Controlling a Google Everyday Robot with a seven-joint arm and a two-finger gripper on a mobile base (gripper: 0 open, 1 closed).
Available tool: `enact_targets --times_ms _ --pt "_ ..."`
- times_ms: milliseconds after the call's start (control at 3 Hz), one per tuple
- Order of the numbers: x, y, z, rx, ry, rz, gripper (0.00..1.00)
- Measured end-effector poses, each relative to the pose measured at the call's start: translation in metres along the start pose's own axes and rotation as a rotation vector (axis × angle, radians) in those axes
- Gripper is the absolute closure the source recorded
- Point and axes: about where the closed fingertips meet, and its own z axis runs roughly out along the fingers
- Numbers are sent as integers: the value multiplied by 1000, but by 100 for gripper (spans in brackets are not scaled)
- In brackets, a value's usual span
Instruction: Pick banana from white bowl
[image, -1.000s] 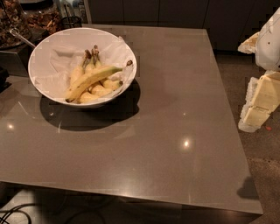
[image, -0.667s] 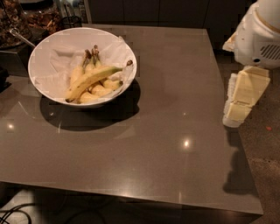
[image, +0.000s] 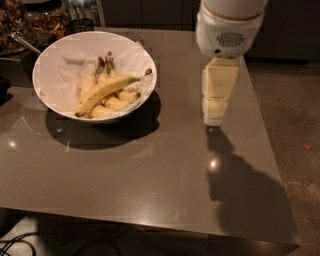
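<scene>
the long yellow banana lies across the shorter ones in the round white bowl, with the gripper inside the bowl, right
Not inside: the camera view shows the gripper over the grey table, outside the round white bowl. The rest holds.

text: none readable | hand (image: 214, 119): above table (image: 150, 180), apart from white bowl (image: 38, 80)

Glossy grey table (image: 150, 175), light glints; dark cabinets (image: 160, 12) behind; speckled floor (image: 292, 110) right.

White rounded arm (image: 229, 30), apparently cream hand (image: 214, 119), above table (image: 150, 172)
</scene>
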Motion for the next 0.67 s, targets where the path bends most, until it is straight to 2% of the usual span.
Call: enact_targets --times_ms 333,667 --pt "-12 -7 -2 33 -23 -14 0" --pt "-44 -19 -9 84 -31 -57 0"
